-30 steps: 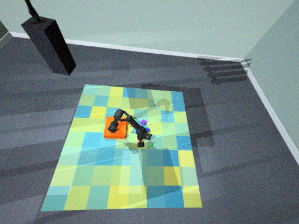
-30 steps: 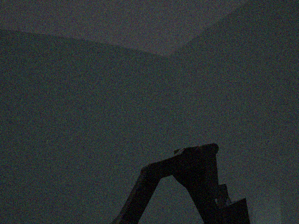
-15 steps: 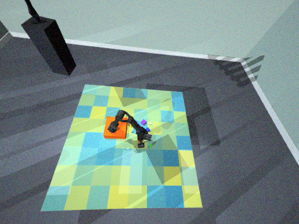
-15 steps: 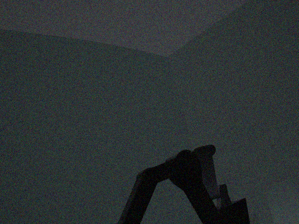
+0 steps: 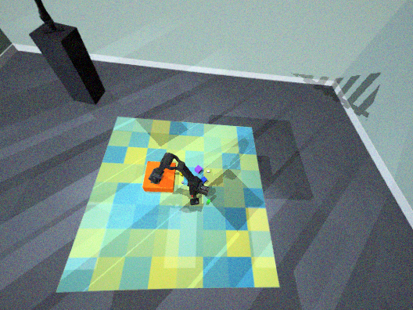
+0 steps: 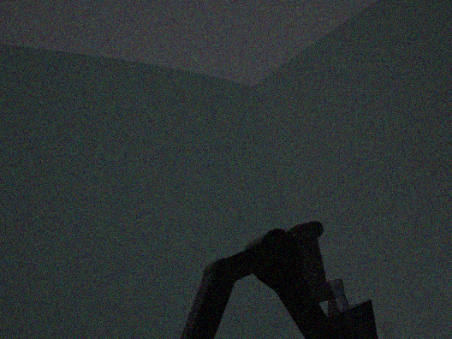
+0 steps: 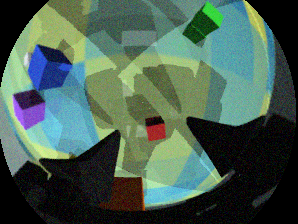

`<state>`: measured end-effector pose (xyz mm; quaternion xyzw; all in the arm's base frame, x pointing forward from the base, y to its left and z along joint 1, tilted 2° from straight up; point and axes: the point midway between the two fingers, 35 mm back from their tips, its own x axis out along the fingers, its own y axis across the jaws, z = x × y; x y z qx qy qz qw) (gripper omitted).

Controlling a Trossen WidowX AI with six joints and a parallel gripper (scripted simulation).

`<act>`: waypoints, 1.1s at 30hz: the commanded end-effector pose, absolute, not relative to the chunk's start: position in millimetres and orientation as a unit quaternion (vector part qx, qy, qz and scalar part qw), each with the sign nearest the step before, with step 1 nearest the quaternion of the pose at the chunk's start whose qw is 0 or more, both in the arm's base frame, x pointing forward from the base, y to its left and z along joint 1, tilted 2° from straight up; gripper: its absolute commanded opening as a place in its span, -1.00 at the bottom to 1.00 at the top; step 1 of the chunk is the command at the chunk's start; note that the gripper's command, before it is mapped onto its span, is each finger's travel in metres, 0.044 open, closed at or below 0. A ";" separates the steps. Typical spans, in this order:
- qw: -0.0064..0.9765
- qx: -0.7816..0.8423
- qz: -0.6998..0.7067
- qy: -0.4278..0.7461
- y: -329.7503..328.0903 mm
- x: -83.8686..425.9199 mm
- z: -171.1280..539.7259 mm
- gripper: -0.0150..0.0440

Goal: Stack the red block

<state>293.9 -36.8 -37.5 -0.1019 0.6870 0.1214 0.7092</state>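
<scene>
Red block (image 7: 154, 128), green tower (image 7: 202, 22), blue cube (image 7: 49, 67) and purple cube (image 7: 29, 108): smooth, matt, plastic-like faces. Checkered mat (image 5: 129, 254): flat, matt surface. Arm (image 5: 184, 172): dark, matt casing. Orange base (image 5: 166, 184): smooth, uniformly coloured, matt.
</scene>
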 end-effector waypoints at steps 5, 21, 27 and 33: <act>0.709 -0.102 0.118 0.688 -37.6 293.7 -37.5 0.82; 0.709 -0.102 0.118 0.688 -37.6 293.7 -37.5 -0.34; 0.709 -0.102 0.118 0.688 -37.6 293.8 -34.9 -0.49; 0.709 -0.102 0.118 0.688 -37.9 293.9 -11.8 -0.49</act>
